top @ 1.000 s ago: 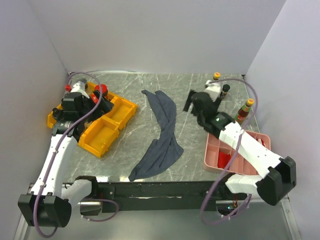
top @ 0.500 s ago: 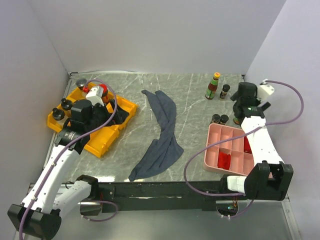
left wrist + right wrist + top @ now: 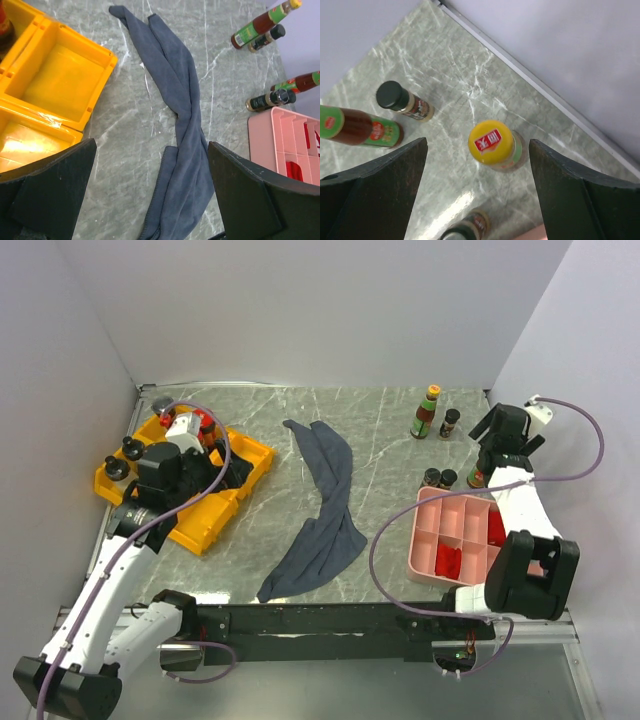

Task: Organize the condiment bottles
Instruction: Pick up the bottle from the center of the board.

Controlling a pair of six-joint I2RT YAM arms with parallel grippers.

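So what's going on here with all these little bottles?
Two robot arms are sorting condiment bottles. The right hand hangs open over a yellow-capped bottle by the right wall, one finger on either side, not gripping it. The left hand is open and empty above the yellow bins, where a few bottles already stand. Four more stand loose beyond the pink tray.

Bins point(image 3: 215, 502) at table point(image 3: 390, 455) left, w/ jars point(image 3: 207, 424) in rear compartments. Cloth point(image 3: 325, 510) lies centre. Divided tray point(image 3: 425, 540) front right; small bottles point(image 3: 431, 478) just behind it, tall bottle point(image 3: 426, 415) further back, nr rear edge.
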